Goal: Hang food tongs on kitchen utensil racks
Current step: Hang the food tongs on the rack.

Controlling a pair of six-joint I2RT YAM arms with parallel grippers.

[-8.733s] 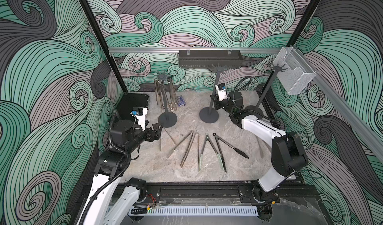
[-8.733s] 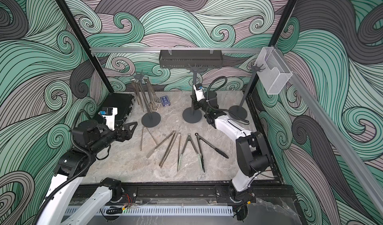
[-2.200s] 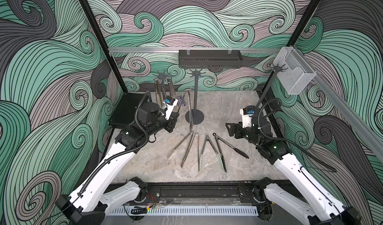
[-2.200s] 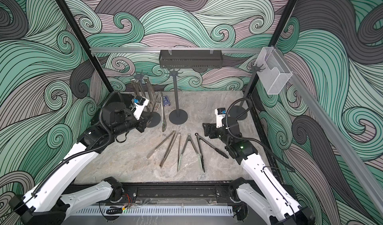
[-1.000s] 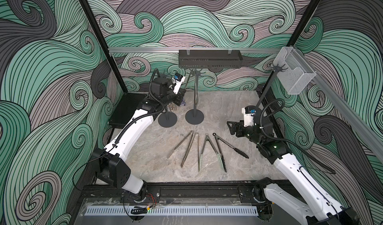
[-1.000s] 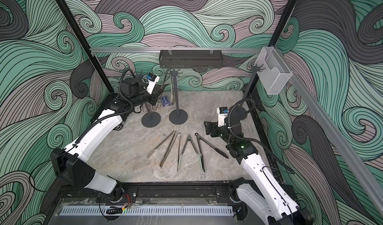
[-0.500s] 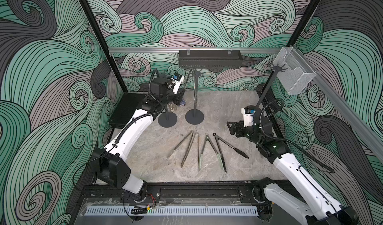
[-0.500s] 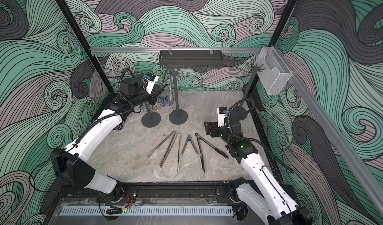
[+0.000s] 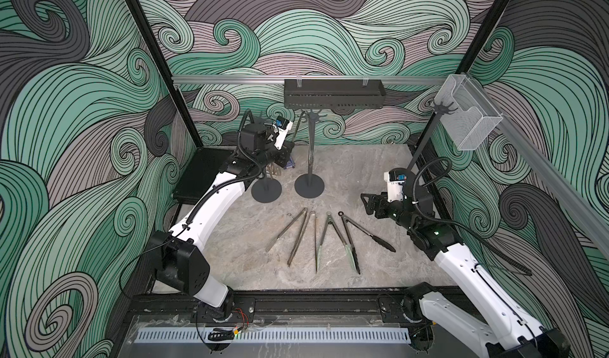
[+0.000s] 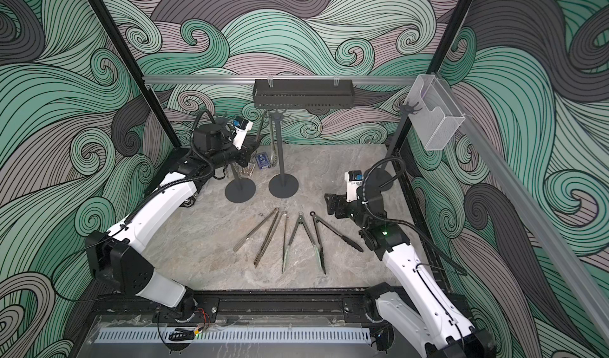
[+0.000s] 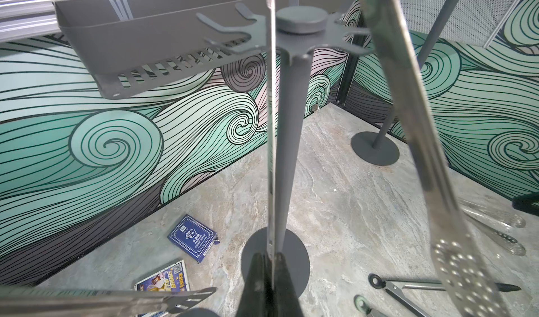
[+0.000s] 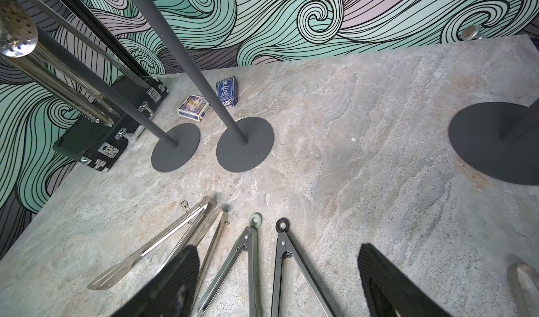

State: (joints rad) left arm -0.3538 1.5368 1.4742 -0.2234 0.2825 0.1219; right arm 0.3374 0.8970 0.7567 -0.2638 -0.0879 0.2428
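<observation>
The left gripper (image 11: 269, 260) has its fingers (image 11: 255, 282) pinched tight on one plain steel pair of food tongs (image 11: 271, 120). The gripped arm is a long thin strip standing almost upright just beside the pole of the middle rack (image 11: 287, 155), and it reaches up to that rack's crown of hooks (image 11: 300, 23). Whether it touches a hook cannot be told.

On the tabletop (image 9: 362, 162) in front of the middle rack, more tongs lie fanned out: two plain steel pairs (image 9: 286, 230) (image 9: 300, 239), a pale-green-tipped pair (image 12: 248, 251) and a black-tipped pair (image 9: 365, 232). The right gripper (image 9: 365, 204) hovers near them, fingers spread wide and holding nothing.

Just beside the middle rack on the left arm's side, a neighbouring rack (image 9: 266, 190) carries hanging tongs; the perforated arm close by is the held pair's own other arm. A dark perforated shelf (image 11: 131, 38) hangs behind the crown. A blue card box (image 11: 192, 238) lies behind the middle rack's base.
</observation>
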